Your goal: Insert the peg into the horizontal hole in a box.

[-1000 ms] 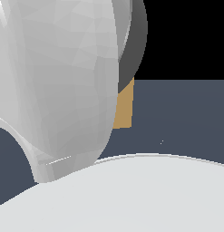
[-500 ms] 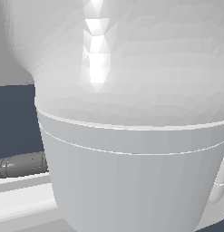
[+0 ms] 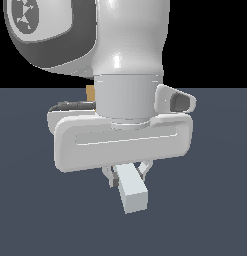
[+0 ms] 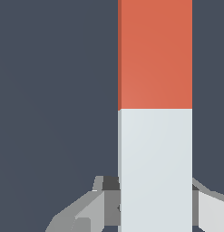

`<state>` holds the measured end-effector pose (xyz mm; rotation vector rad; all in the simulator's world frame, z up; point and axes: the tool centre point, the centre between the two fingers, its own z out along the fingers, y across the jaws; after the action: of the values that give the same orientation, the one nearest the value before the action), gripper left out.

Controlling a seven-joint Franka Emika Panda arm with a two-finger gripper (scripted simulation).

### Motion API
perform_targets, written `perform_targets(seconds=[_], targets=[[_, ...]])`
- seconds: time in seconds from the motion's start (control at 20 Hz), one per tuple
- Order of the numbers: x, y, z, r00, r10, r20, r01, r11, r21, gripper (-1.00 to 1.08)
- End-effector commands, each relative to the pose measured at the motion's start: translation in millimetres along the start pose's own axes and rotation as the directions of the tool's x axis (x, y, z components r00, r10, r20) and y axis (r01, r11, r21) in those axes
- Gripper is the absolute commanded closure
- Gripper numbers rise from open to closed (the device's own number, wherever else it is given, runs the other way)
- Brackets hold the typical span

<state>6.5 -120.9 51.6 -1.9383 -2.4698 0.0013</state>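
My gripper (image 3: pixel 127 172) is shut on the peg (image 3: pixel 131 190). In the exterior view only the peg's whitish end shows, sticking out below the wide grey hand toward the camera. In the wrist view the peg (image 4: pixel 155 113) is a long bar, whitish at the fingers (image 4: pixel 102 204) and orange-red further out. The peg hangs above the dark floor. A small tan sliver of the box (image 3: pixel 91 92) shows behind the arm in the exterior view. The hole is hidden.
The white arm and its dark-grey joint cap (image 3: pixel 40 25) fill the upper part of the exterior view. The dark blue-grey floor (image 3: pixel 215 200) spreads around the hand.
The arm filled the exterior view up close before. Now it stands further back, and the hand, fingers and held peg show.
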Motion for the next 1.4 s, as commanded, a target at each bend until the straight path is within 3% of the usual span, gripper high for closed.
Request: perform_targets(seconds=[0.0, 0.25, 0.5, 1.35], targets=[[25, 6, -6, 1.000, 0.004, 0.001, -0.004, 1.000, -0.002, 1.08], [62, 17, -13, 1.000, 0.010, 0.001, -0.010, 1.000, -0.002, 1.08], [82, 23, -16, 1.000, 0.012, 0.001, -0.012, 1.000, -0.002, 1.08], [90, 28, -18, 1.000, 0.013, 0.000, -0.013, 1.000, -0.002, 1.08]])
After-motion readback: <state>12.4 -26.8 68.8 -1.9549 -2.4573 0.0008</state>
